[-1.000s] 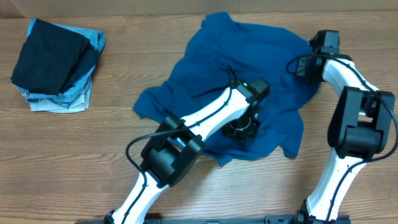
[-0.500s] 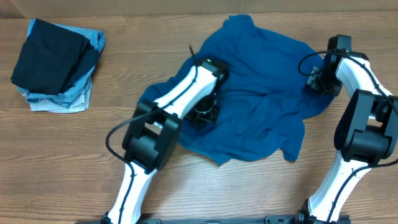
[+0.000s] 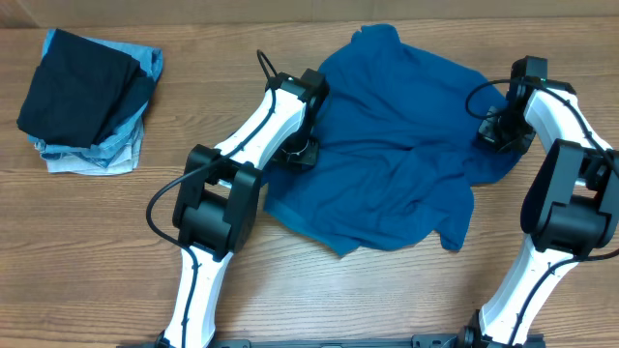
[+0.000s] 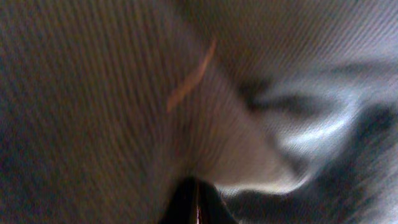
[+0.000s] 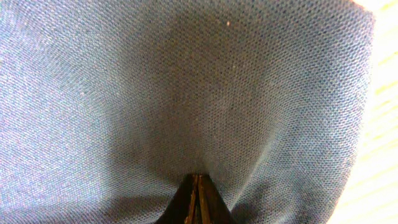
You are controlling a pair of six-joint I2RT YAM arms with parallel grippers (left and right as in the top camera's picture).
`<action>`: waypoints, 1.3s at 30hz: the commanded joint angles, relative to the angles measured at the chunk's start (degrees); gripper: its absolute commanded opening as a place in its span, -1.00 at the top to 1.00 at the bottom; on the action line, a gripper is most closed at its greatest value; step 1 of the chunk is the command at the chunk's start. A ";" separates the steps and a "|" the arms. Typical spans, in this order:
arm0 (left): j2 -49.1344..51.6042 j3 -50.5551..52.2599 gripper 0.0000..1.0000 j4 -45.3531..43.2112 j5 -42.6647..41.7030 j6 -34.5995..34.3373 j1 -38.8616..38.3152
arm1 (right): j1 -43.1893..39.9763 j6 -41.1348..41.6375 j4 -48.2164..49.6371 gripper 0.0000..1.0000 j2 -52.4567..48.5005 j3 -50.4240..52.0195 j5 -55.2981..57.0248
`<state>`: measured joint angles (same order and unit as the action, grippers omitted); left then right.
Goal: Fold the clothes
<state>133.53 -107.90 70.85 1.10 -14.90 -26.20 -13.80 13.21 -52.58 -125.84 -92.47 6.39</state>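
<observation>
The clothes are one royal-blue T-shirt point(image 3: 397, 155), lying rumpled on the wooden table right of centre. My left gripper point(image 3: 300, 153) sits at the shirt's left edge, shut on the fabric. In the left wrist view blurred cloth point(image 4: 112, 93) fills the frame and meets the closed tips point(image 4: 196, 199). My right gripper point(image 3: 495, 130) is at the shirt's right edge, also shut on it. In the right wrist view the blue weave point(image 5: 186, 81) puckers into the closed tips point(image 5: 198, 186). The cloth hides what lies beneath it.
A folded stack point(image 3: 87, 101) stands at the far left of the table, a black garment point(image 3: 73, 92) on top of pale blue ones point(image 3: 106, 155). Bare wood point(image 3: 145, 222) lies between the stack and the shirt, and along the front edge.
My left gripper has travelled from the shirt's middle to its left edge, towards the back left. The shirt's left lobe has drawn in. My right gripper shifted towards the front, then held still.
</observation>
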 commanded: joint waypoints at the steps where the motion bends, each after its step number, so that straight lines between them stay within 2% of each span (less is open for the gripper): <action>1: 0.50 0.20 0.92 -2.19 3.72 -0.81 0.33 | -1.70 0.11 -1.07 0.92 -3.72 3.34 2.58; 4: 3.17 0.20 0.92 -4.81 6.56 2.58 1.11 | -1.73 0.11 -1.46 0.92 -3.72 3.37 2.60; 7: 9.03 0.17 0.92 -6.47 7.19 3.13 2.69 | -1.73 0.11 -1.55 0.92 -3.72 3.37 2.60; 13: 11.96 -0.85 0.92 -11.47 18.84 3.87 8.68 | -1.73 0.09 -0.52 0.92 -3.72 3.34 2.60; 18: 11.96 -1.05 0.92 -22.38 17.07 13.73 13.77 | -1.70 -0.13 -0.68 0.92 -3.72 3.34 2.60; 22: 11.96 -1.07 0.92 -31.91 16.68 18.58 14.03 | -1.70 -0.09 -1.14 0.92 -3.72 3.34 2.51; 24: 11.96 -1.07 0.92 -35.47 13.49 21.05 13.99 | -1.68 -0.09 -1.49 0.92 -3.72 3.34 1.25; 27: 11.96 -1.07 0.92 -41.92 9.57 21.81 13.90 | -1.70 0.20 -1.53 0.92 -3.72 3.34 -0.55; 32: 11.96 -1.53 0.92 -52.33 9.38 21.81 13.90 | -1.70 0.15 -1.53 0.92 -3.72 3.34 -4.39; 33: 11.96 -2.89 0.85 -52.65 9.40 21.81 13.90 | -1.68 0.15 -1.31 0.92 -3.72 3.34 -4.59; 36: 10.97 -10.62 0.72 -45.83 9.60 21.73 13.51 | -1.70 0.11 -0.44 0.92 -3.72 3.34 -4.57; 39: 7.10 -25.03 0.66 -29.79 9.18 15.96 12.46 | -1.70 0.09 0.70 0.92 -3.72 3.34 -4.57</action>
<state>143.87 -120.99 33.34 10.96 5.91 -13.10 -15.05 13.26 -52.03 -125.78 -92.40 2.74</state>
